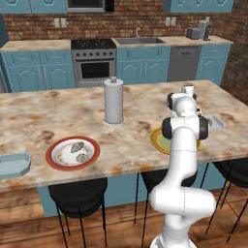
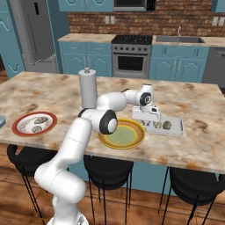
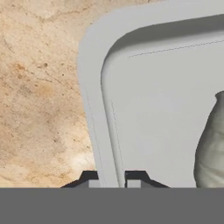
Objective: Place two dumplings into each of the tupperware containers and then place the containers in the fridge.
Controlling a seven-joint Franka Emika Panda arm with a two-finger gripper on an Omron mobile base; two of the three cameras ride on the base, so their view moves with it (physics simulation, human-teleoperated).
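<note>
Hand [image 3: 110,183] astride white container [image 3: 94,109] rim — dumpling [image 3: 210,148] inside.

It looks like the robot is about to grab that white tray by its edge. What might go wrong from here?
The gripper straddles only the rim of the whitish container, one fingertip on each side. Lifted by one edge, the shallow tray could tilt, and the two dumplings inside might slide out. A thin rim may also slip free. The yellow plate lies close beside it, near the counter's front edge, so the arm could nudge it. The fridge stands far across the room, a long carry.
</note>
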